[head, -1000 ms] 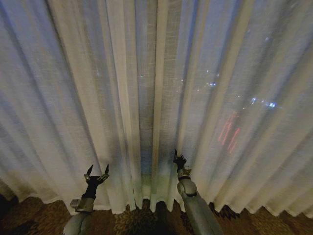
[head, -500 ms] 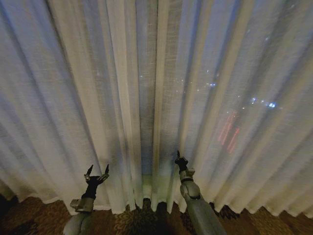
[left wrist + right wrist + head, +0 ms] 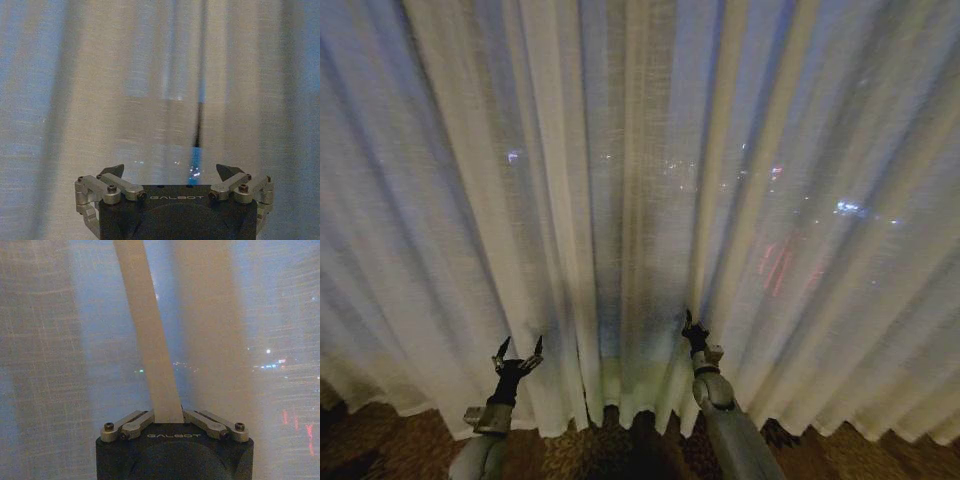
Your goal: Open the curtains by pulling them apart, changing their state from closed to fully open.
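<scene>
Two sheer off-white curtains hang closed to the floor, the left panel (image 3: 470,200) and the right panel (image 3: 800,200) meeting near the middle. My right gripper (image 3: 693,330) is low at a fold of the right panel. The right wrist view shows this gripper (image 3: 167,415) shut on a thick vertical fold. Left of the middle, my left gripper (image 3: 519,349) stands open just in front of the left panel. The left wrist view shows the gripper (image 3: 170,170) with nothing between its fingers and the fabric (image 3: 125,75) close ahead.
Dark patterned carpet (image 3: 410,440) lies under the curtain hems. City lights and a red glow (image 3: 775,265) show through the fabric from a dark window behind it.
The right gripper's fingers have closed together on a curtain fold and moved slightly right. The whole head view has shifted a little. The left arm has stayed put.
</scene>
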Controlling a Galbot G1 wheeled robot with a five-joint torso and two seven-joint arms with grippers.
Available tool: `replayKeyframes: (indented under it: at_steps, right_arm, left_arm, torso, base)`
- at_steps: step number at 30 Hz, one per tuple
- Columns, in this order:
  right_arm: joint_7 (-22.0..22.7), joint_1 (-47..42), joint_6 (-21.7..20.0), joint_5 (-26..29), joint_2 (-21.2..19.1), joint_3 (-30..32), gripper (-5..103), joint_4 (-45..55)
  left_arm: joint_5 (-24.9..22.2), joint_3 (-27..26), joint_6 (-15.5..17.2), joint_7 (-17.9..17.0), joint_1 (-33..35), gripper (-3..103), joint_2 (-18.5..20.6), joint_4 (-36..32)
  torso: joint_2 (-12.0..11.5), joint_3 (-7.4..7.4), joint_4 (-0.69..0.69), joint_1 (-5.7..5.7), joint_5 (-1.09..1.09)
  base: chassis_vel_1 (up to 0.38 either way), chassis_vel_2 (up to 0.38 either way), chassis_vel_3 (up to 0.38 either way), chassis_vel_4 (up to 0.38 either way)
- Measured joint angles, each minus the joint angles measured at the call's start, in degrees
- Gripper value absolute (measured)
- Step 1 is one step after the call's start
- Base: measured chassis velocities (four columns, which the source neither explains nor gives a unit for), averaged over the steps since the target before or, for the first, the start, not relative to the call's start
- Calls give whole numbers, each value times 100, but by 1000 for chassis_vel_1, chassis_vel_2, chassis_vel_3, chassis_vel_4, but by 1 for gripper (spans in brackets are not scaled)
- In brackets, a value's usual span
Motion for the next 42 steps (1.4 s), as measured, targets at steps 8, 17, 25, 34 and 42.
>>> replayKeyframes:
  at_steps: [8,17,25,34,42]
  right_arm:
    - [-28,-53,24,67,-87,65,0,69]
    - [-54,-61,71,111,-129,134,0,53]
    - [-25,5,72,231,-203,187,0,35]
    - [-4,34,72,408,-328,261,0,10]
    - [0,29,123,517,-387,301,0,-30]
  left_arm:
    - [0,0,0,0,0,100,0,0]
    - [0,0,0,0,0,100,0,0]
    - [0,1,0,0,0,100,0,0]
    - [0,0,0,0,0,100,0,0]
    - [0,1,0,0,0,100,0,0]
  torso:
    - [0,0,1,0,1]
    - [0,0,0,0,2]
    - [0,0,1,-1,2]
    - [0,0,1,0,0]
    - [0,0,0,0,0]
  base:
    - [-297,-288,294,295]
    - [-361,-354,361,354]
    - [-355,-359,346,373]
    - [-359,-353,361,352]
    - [-363,-363,358,360]
